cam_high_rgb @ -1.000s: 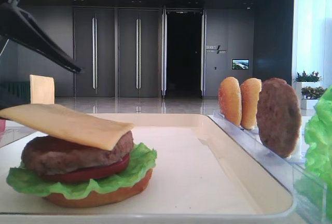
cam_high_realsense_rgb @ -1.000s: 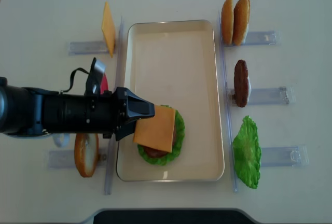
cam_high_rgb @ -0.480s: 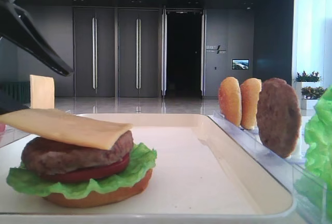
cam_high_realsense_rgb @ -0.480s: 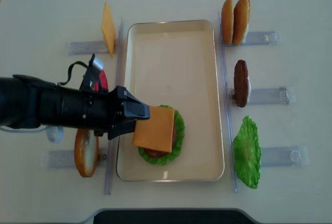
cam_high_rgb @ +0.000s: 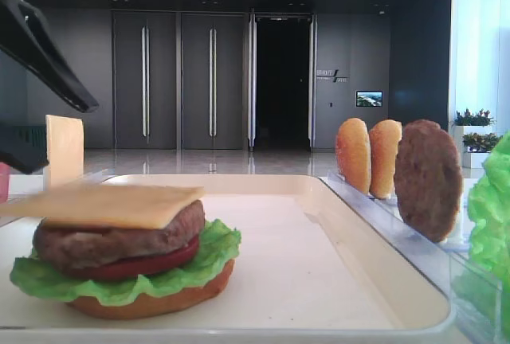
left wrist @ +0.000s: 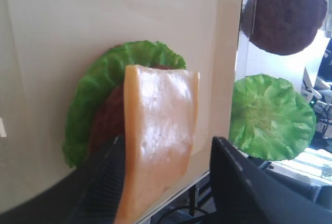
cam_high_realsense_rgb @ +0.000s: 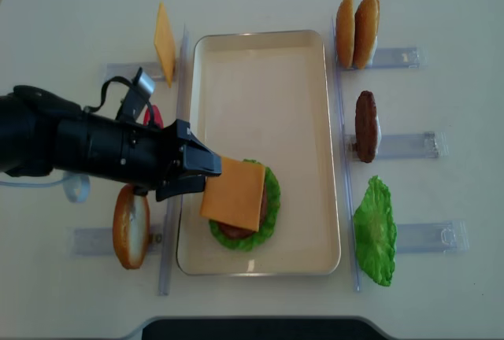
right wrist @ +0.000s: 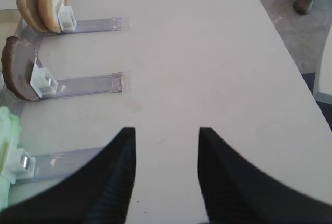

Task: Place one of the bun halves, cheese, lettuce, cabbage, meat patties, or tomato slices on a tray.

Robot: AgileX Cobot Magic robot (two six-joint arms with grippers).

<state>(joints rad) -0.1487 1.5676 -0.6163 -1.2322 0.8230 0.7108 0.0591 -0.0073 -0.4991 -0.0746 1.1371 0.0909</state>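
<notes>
A burger stack stands on the cream tray [cam_high_realsense_rgb: 260,72]: bun half [cam_high_rgb: 151,300], lettuce [cam_high_rgb: 199,260], tomato slice [cam_high_rgb: 151,265] and meat patty [cam_high_rgb: 111,240]. The cheese [cam_high_realsense_rgb: 233,193] lies flat on the patty, its left edge overhanging. My left gripper [cam_high_realsense_rgb: 206,175] is open at that overhanging edge, both fingers above the slice. In the left wrist view the cheese [left wrist: 158,130] runs between the spread fingers of my left gripper [left wrist: 167,146]. My right gripper [right wrist: 167,146] is open over bare table.
Clear holders flank the tray. On the right stand two bun halves [cam_high_realsense_rgb: 356,31], a patty [cam_high_realsense_rgb: 365,126] and lettuce [cam_high_realsense_rgb: 375,230]. On the left are a spare cheese slice [cam_high_realsense_rgb: 164,43], a bun half [cam_high_realsense_rgb: 131,226] and a red slice [cam_high_realsense_rgb: 155,113] behind my arm.
The cheese has dropped from a tilt to lying flat on the patty. My left gripper has drawn back to the left, away from the stack.
</notes>
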